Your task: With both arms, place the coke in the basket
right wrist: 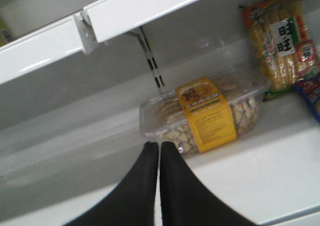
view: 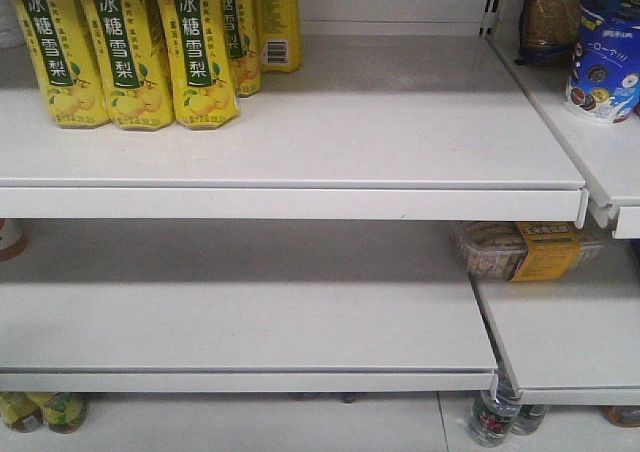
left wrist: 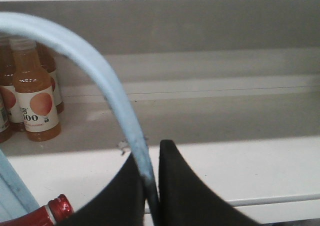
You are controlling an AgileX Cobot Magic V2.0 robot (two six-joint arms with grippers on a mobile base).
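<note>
In the left wrist view my left gripper point(left wrist: 150, 158) is shut on the pale blue hoop handle point(left wrist: 95, 71) of the basket, which arches up and away to the left. The basket's pale blue rim point(left wrist: 15, 196) shows at the lower left corner. The coke point(left wrist: 47, 215) peeks in at the bottom left, only its red cap and red neck visible, beside that rim. In the right wrist view my right gripper point(right wrist: 159, 145) is shut with nothing between its black fingers, pointing at a shelf. Neither gripper, the basket nor the coke appears in the front view.
White shelves point(view: 300, 187) fill the front view, with yellow pear-drink bottles point(view: 125, 47) at upper left. Orange juice bottles point(left wrist: 32, 96) stand left on the shelf before my left gripper. A clear snack box with a yellow label point(right wrist: 205, 113) lies just past my right gripper, snack bags point(right wrist: 280, 41) beyond.
</note>
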